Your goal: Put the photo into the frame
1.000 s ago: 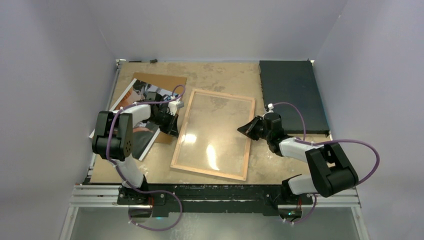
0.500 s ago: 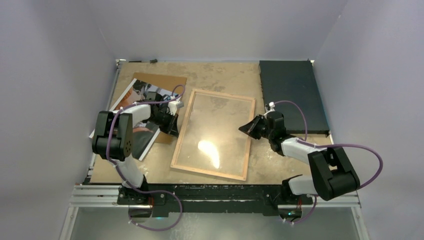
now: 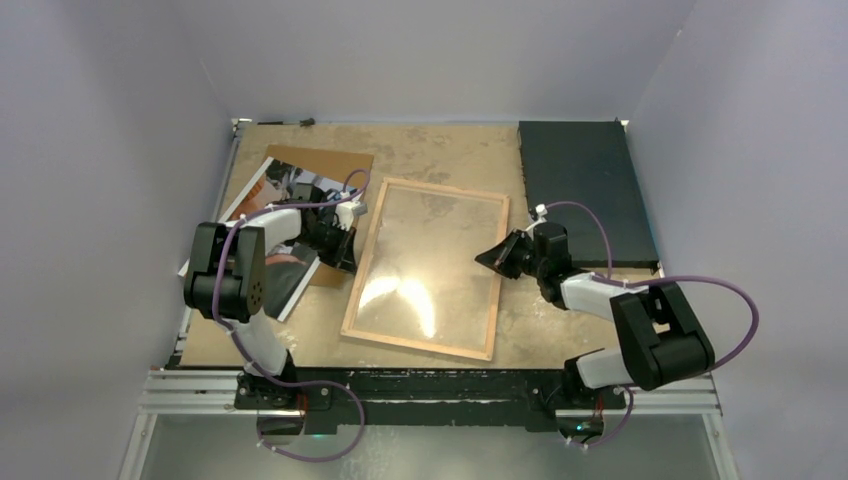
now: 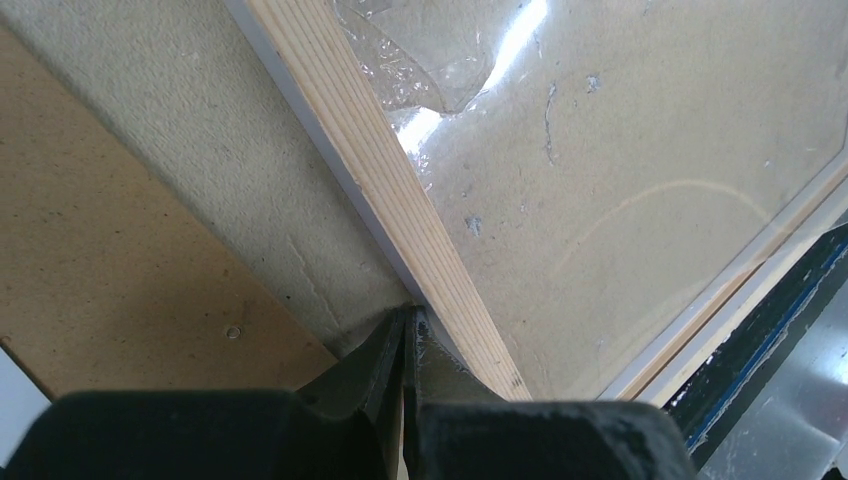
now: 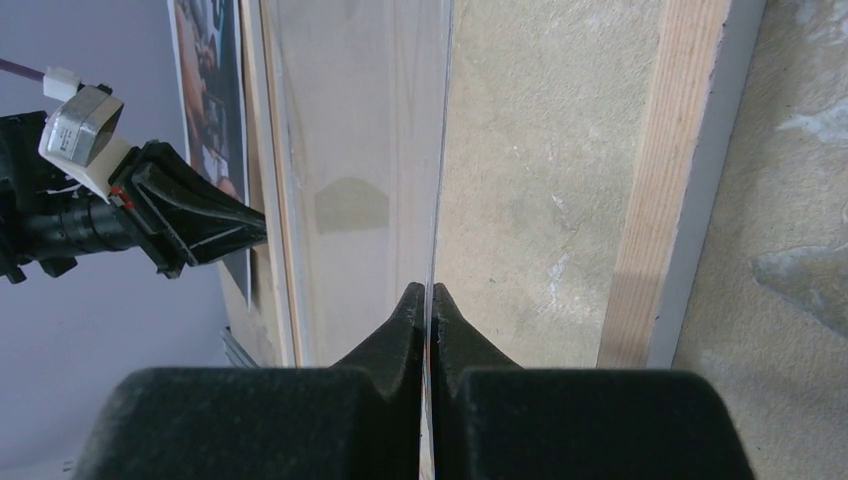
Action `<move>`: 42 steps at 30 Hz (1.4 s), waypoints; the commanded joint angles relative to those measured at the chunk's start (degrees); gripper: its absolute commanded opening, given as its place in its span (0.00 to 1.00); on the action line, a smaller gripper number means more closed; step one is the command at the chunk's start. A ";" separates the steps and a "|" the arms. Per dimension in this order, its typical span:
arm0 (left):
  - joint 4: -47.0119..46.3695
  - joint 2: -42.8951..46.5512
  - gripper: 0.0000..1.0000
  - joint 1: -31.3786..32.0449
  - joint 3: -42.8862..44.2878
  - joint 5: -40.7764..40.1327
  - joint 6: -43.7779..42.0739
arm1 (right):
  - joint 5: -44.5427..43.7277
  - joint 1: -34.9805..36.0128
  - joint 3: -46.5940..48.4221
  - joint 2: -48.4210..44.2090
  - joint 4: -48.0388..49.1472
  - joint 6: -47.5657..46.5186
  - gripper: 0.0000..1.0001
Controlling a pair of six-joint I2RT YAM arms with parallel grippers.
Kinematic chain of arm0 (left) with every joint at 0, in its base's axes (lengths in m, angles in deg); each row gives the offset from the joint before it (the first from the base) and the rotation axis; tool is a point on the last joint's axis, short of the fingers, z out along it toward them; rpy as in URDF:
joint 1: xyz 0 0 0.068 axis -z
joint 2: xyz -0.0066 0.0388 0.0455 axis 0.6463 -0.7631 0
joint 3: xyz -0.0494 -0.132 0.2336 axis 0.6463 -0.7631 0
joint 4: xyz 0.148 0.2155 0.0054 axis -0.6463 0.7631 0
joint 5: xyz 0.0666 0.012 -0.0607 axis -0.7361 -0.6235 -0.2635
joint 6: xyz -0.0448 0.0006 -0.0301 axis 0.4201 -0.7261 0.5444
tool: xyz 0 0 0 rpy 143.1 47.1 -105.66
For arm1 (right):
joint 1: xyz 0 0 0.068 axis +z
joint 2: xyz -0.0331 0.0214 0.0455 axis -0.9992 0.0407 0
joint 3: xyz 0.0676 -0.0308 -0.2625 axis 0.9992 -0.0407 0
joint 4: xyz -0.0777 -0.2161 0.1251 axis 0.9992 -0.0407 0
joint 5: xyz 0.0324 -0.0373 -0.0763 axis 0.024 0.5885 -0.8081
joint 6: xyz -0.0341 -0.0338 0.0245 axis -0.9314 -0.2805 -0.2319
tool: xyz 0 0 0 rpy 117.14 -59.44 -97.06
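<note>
Lying back-up, the frame (image 3: 418, 346) has the left gripper (image 3: 349, 262), jaws shut and empty, touching its left rail. The right gripper (image 3: 480, 259) pinches the pane (image 3: 430, 250) (jaws tight on its edge). The photo (image 3: 268, 190) sits at the table's (image 3: 440, 150) left edge.

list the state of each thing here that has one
frame: lying flat, wood back up, no photo in it
pane: in the frame, one edge pinched by the right gripper
photo: outside the frame, lying on the board at the left
board: flat, partly under the photo
mat: flat, far right corner
left gripper: shut, tips at the frame's left edge
right gripper: shut on the pane
</note>
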 commanded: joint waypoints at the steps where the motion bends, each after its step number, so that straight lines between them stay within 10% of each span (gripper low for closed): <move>1: -0.38 2.49 0.00 0.31 1.50 1.48 -0.08 | 4.25 0.21 -0.10 0.43 2.99 1.79 0.00; 42: -0.56 2.65 0.00 0.34 0.33 2.46 -0.26 | 5.55 0.92 -0.77 -14.52 4.50 24.83 0.00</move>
